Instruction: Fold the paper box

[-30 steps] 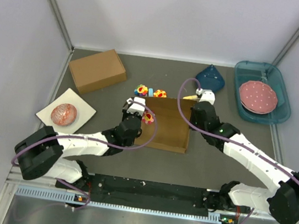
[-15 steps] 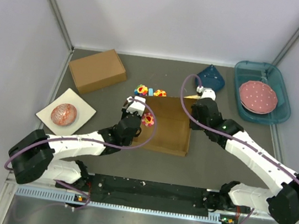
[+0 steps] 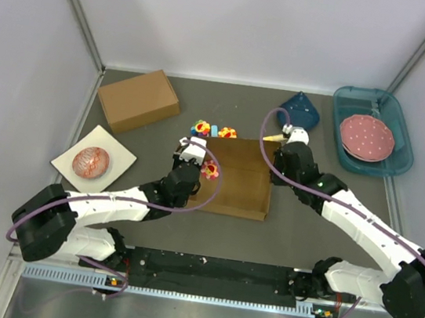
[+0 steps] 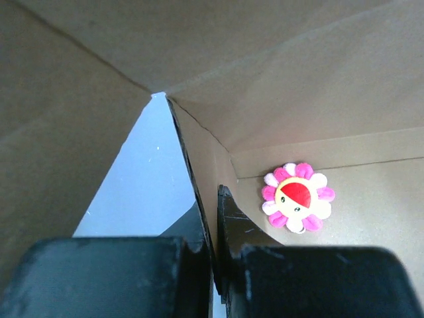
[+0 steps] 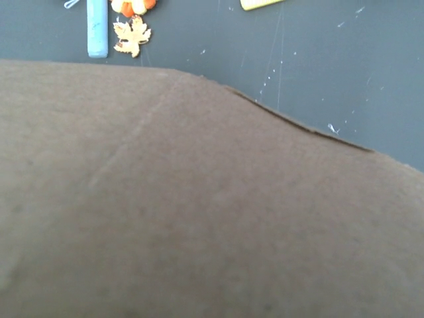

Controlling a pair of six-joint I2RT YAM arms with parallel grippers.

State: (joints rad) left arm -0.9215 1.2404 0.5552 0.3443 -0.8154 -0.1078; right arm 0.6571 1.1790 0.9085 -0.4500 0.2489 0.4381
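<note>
The paper box (image 3: pixel 237 180) lies in the middle of the table as a shallow brown tray with raised walls. My left gripper (image 3: pixel 198 166) is at its left wall. In the left wrist view the black fingers (image 4: pixel 228 218) are shut on that thin cardboard wall (image 4: pixel 202 159), with a pink flower toy (image 4: pixel 297 197) on the box floor just to the right. My right gripper (image 3: pixel 276 168) sits at the box's far right corner. Brown cardboard (image 5: pixel 199 212) fills the right wrist view and hides the fingers.
A chunkier brown box (image 3: pixel 138 100) stands back left, and a white square plate (image 3: pixel 69 164) carries a red ball. Small toys (image 3: pixel 213 131) lie behind the paper box. A blue cone shape (image 3: pixel 299 110) and a teal tray (image 3: pixel 397 114) holding a pink plate are back right.
The right arm has shifted slightly toward the back right along the box's right wall. The left arm has stretched a little. The box has barely moved.
</note>
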